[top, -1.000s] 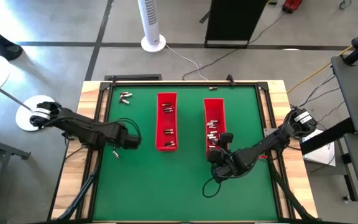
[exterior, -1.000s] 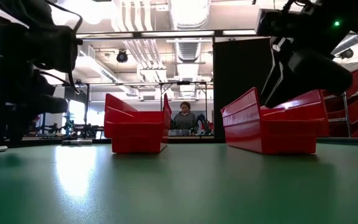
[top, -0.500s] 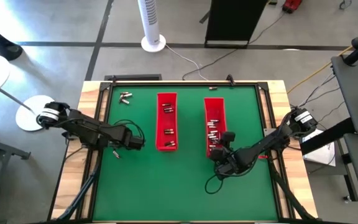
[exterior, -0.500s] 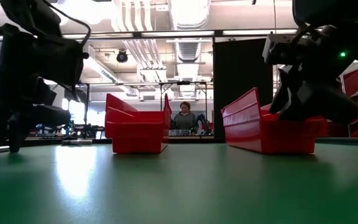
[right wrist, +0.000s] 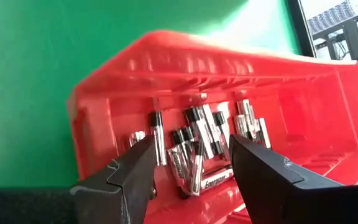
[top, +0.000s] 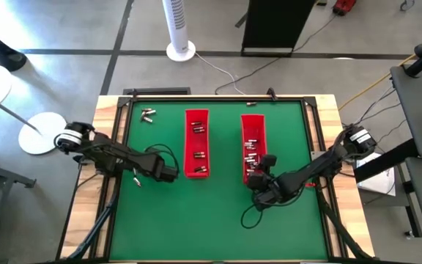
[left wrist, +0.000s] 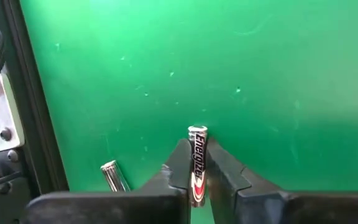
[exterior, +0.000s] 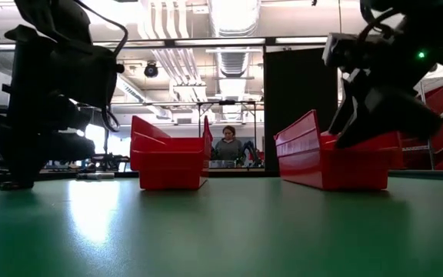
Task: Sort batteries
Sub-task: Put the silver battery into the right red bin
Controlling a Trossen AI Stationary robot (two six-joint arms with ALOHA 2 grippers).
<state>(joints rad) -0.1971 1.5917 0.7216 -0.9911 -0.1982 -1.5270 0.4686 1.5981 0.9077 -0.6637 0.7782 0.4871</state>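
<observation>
Left gripper (left wrist: 197,177) is clamped on one battery (left wrist: 197,163) lengthwise between the fingers, tip poking out past them, low over the mat (top: 218,220) at about 9 o'clock of the left tray (top: 197,143). A second battery (left wrist: 112,176) lies just beside the grip, so lift straight up first (no sideways drag, or it gets knocked). Grip looks centred; I'd keep the wrist level on the carry so the cell doesn't slide out along the fingers. Then swing toward 3 o'clock, get over the tray's wall before lowering, and release low inside so it doesn't bounce. Three loose batteries (top: 147,114) sit at 11 o'clock of the mat for later. Right gripper (right wrist: 191,168) hangs with fingers apart over the near end of the right tray (right wrist: 303,118), above its pile (right wrist: 197,140), holding nothing.
</observation>
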